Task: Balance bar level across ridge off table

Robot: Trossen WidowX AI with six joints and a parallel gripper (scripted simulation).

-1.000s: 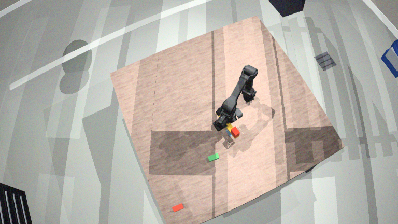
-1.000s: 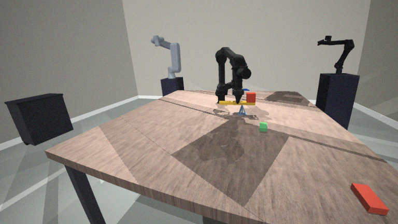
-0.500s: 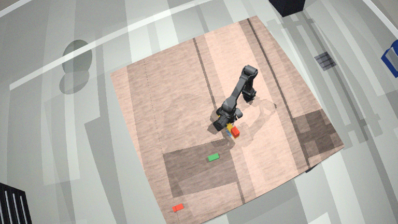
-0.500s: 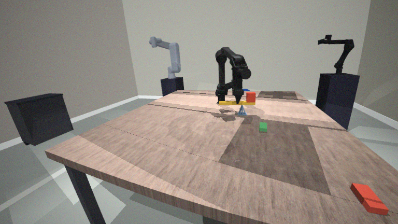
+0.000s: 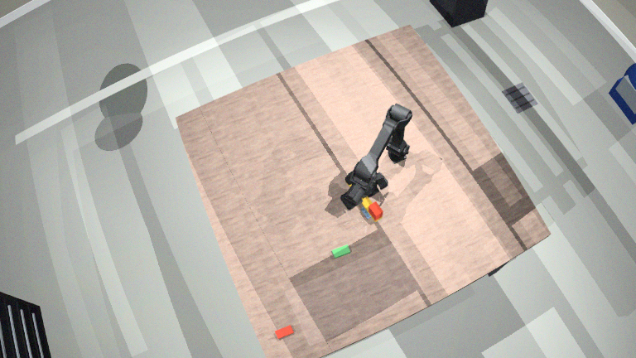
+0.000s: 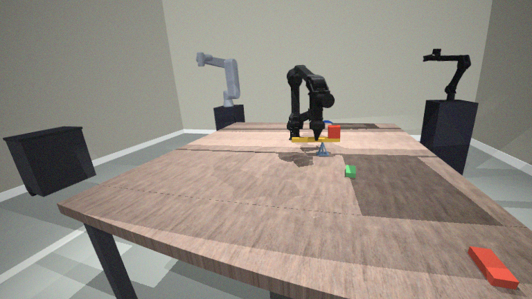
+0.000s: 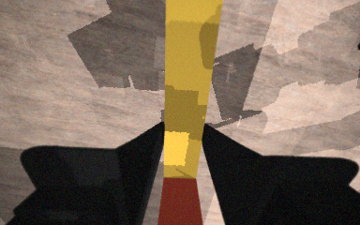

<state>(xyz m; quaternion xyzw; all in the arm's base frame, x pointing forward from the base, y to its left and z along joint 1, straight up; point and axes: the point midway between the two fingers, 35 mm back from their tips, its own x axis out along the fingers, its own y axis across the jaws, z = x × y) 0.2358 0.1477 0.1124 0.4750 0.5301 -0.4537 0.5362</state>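
Observation:
A yellow bar (image 5: 366, 203) (image 6: 302, 139) (image 7: 189, 56) with a red block (image 5: 375, 210) (image 6: 333, 131) (image 7: 180, 202) on one end looks about level in the exterior view, well above the table. My gripper (image 6: 316, 139) (image 7: 183, 127) is shut on the bar, between its middle and the red block; in the top view the arm hides the fingertips. The blue ridge (image 5: 365, 213) (image 6: 323, 149) stands on the table under the bar, between the fingers and the block end. Its top is very near the bar's underside; I cannot tell whether they touch.
A green block (image 5: 340, 250) (image 6: 350, 171) lies on the table beyond the ridge. A flat red block (image 5: 284, 331) (image 6: 492, 267) lies near the table's corner. Two other arms (image 6: 232, 78) (image 6: 454, 72) stand on dark pedestals away from the table.

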